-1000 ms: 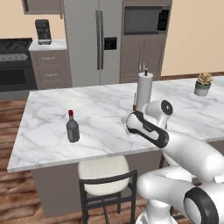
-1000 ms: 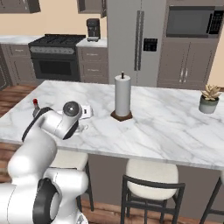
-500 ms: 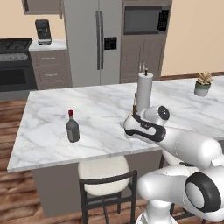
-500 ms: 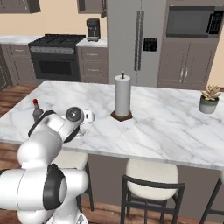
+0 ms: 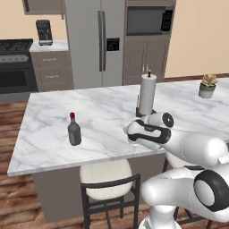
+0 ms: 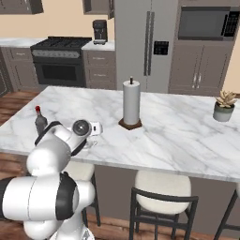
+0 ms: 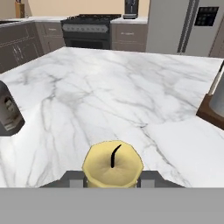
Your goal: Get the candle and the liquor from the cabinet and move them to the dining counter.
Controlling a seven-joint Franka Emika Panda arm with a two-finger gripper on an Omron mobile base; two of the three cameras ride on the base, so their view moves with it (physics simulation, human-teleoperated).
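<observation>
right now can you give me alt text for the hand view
A pale-yellow candle with a dark wick sits between the tool's fingers, seen from above, over the white marble dining counter. The liquor bottle stands at the left edge, a stove and fridge behind.

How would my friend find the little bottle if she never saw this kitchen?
Look at the big white marble island in the middle of the kitchen. The little bottle stands alone near its front edge, above a cream stool. It is squat and grey with a red cap, far shorter than the tall white paper towel roll.
</observation>
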